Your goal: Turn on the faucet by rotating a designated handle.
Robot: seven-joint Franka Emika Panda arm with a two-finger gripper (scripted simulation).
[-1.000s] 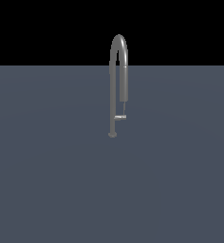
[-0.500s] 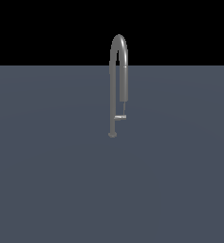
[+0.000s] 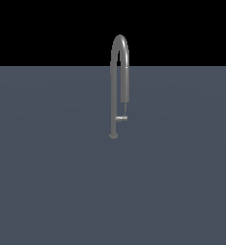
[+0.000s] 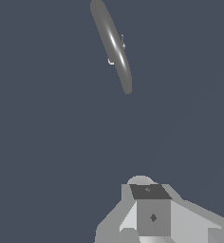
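Tool [image 4: 154, 216] only partly in wrist view; finger state unclear.

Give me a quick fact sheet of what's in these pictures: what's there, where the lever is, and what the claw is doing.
Surface: flat grey floor
Faucet: tall gooseneck faucet, upright on a small round base
Spray head: thick cylinder hanging from the arch
Handle: short lever low on the pipe, pointing to the exterior view's right
Claw: claw apart from the faucet, touching nothing; open or shut unclear
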